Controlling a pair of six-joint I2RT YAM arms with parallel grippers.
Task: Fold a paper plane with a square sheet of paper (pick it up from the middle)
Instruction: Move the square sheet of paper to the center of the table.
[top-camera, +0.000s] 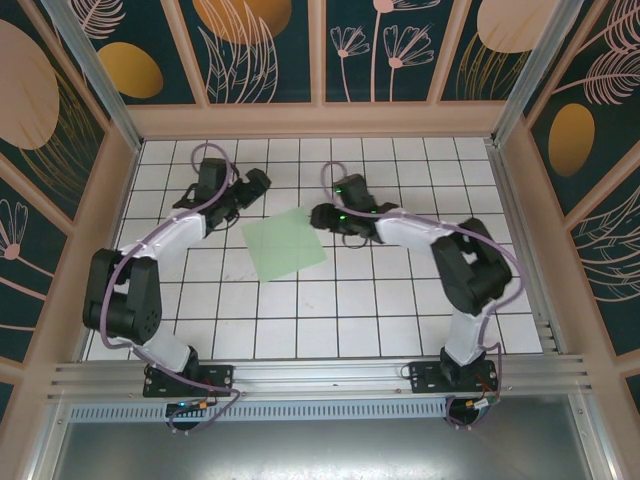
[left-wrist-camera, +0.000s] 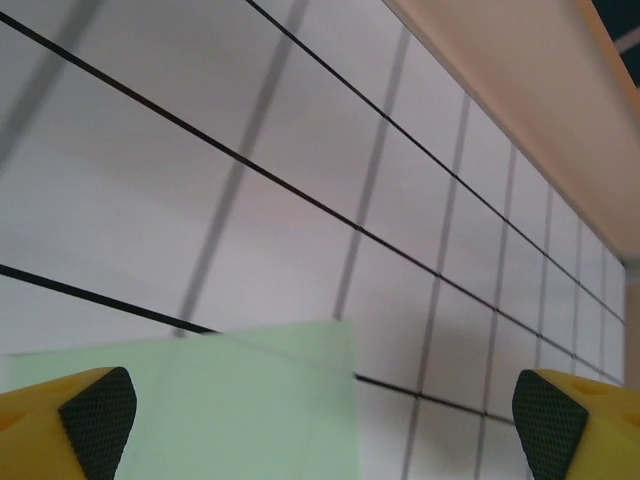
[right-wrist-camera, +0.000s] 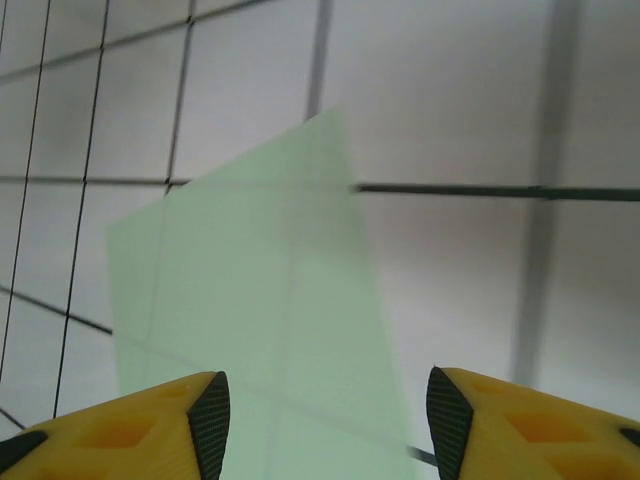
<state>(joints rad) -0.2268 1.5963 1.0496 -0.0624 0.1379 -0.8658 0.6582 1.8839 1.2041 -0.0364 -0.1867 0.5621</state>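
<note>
Top external view: the big white table (top-camera: 340, 320) has black lines that make squares. Two arms sit at its near edge and both reach toward the far edge. The left arm (top-camera: 170, 240) bends in from the left side. The right arm (top-camera: 440, 235) bends in from the right side. I think they come from both sides so that each one can work on its own side of the paper.

The paper (top-camera: 285, 245) is pale green and lies flat near the middle of the table, a bit closer to the far edge. It is turned a little, so its sides do not run along the lines. It looks like a plain sheet, with no fold that I can see, so I think the folding is not begun.

The left gripper (top-camera: 255, 185) hangs just past the paper's far left corner. In the left wrist view its yellow fingers (left-wrist-camera: 60, 425) are spread wide, with the far right corner low between them, and they hold nothing.

The right gripper (top-camera: 322, 215) is at the paper's right side. In the right wrist view its black pads (right-wrist-camera: 212, 420) stand apart over the paper. They pinch nothing. I think it is lined up to take the sheet.
</note>
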